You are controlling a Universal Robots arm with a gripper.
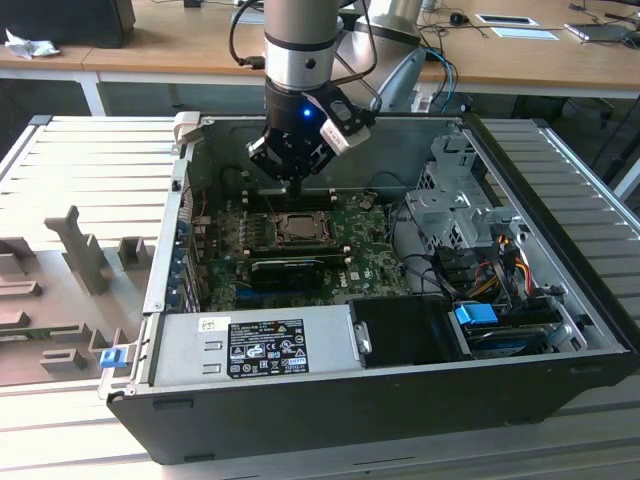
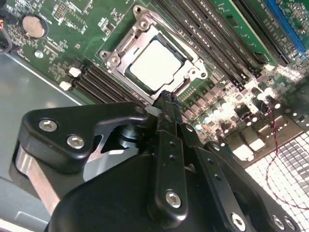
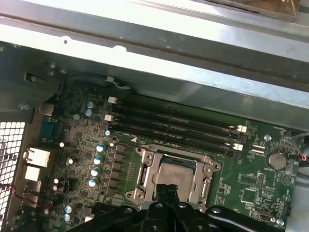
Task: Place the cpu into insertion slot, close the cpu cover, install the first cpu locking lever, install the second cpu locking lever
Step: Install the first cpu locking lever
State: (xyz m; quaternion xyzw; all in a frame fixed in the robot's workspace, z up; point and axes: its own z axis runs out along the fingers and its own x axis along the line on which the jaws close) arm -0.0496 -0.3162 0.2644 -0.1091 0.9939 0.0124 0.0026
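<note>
Gripper (image 2: 165, 98) jaws are pressed together with nothing between them, the tips just beside the edge of the cpu cover (image 2: 126, 44). That cover lies flat, framing the cpu (image 2: 155, 65) seated in the insertion slot (image 1: 298, 229). In the exterior view, the gripper stands at 12 o'clock from the slot and the expansion card (image 1: 290, 268) at 6 o'clock.

An open computer case (image 1: 350, 410) lies on the grey slatted worktop (image 1: 90, 170) — inside, a labelled silver power supply (image 1: 250, 345), a long black expansion card (image 1: 290, 270), and a green motherboard (image 3: 251, 188) carrying eight memory slots (image 3: 174, 126) and a round coin battery (image 3: 276, 159).
</note>
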